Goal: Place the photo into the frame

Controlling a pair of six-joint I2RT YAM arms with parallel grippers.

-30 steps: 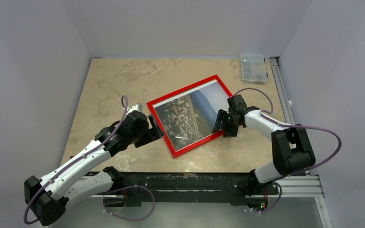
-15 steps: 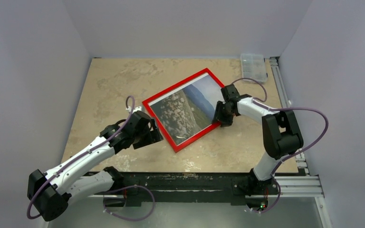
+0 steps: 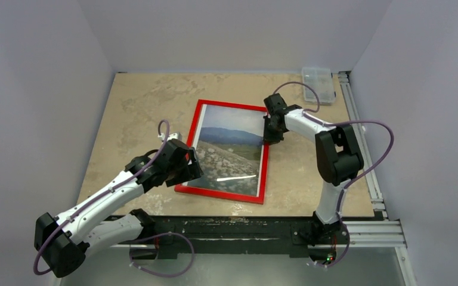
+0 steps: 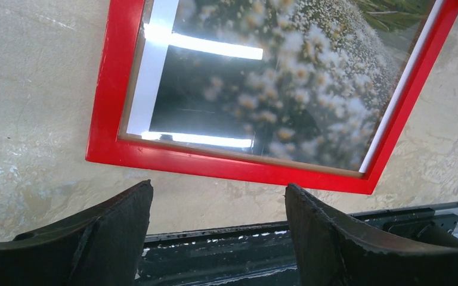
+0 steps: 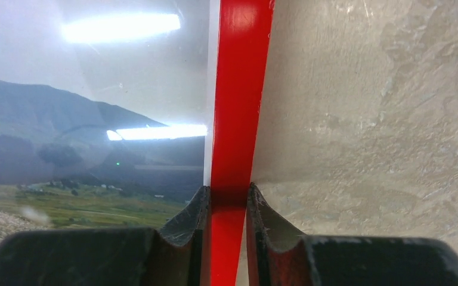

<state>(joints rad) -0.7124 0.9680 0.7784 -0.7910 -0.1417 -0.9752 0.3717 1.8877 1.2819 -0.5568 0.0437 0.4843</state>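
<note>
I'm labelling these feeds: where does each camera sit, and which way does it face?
Top: above and behind the robot, looking down on the table; the left arm and right arm show.
Left wrist: on the left arm, looking down past the open left claw at the frame's near edge.
Right wrist: on the right arm, looking along the frame's right edge; right claw shut on it.
Shared: all three show the frame and photo.

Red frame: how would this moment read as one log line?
frame: photo inside | right gripper: shut on frame edge | left gripper: open, holding nothing
</note>
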